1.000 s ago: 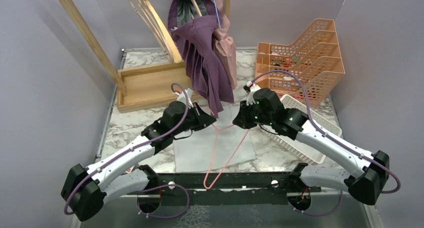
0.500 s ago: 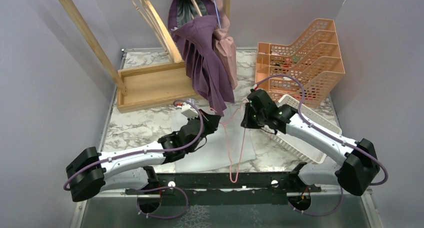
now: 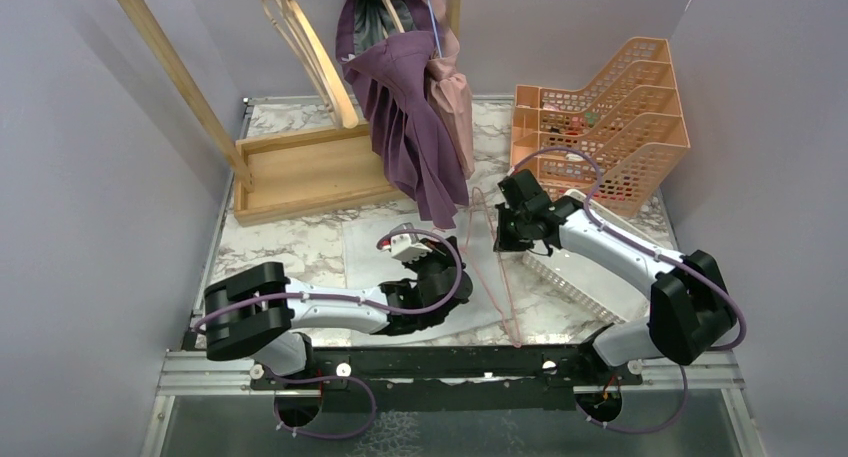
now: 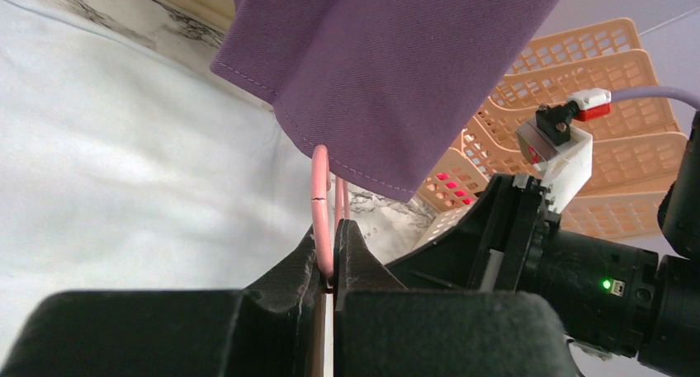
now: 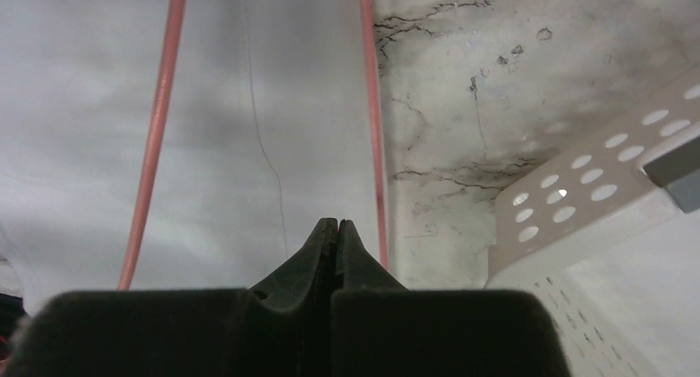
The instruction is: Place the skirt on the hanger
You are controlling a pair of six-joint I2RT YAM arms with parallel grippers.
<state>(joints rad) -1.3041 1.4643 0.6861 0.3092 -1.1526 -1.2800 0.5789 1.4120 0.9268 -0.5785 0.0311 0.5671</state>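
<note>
The left gripper (image 4: 333, 238) is clenching the thin pink wire hanger (image 4: 319, 187) above the pale white fabric skirt (image 3: 365, 267), which is lying flat on the marble-patterned table (image 3: 270, 252); the right gripper (image 5: 337, 228) is hanging pinched together, grasping nothing

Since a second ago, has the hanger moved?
Yes. In the top view the near end of the hanger slid right along the black rail, and it now lies closer to the white basket.
</note>
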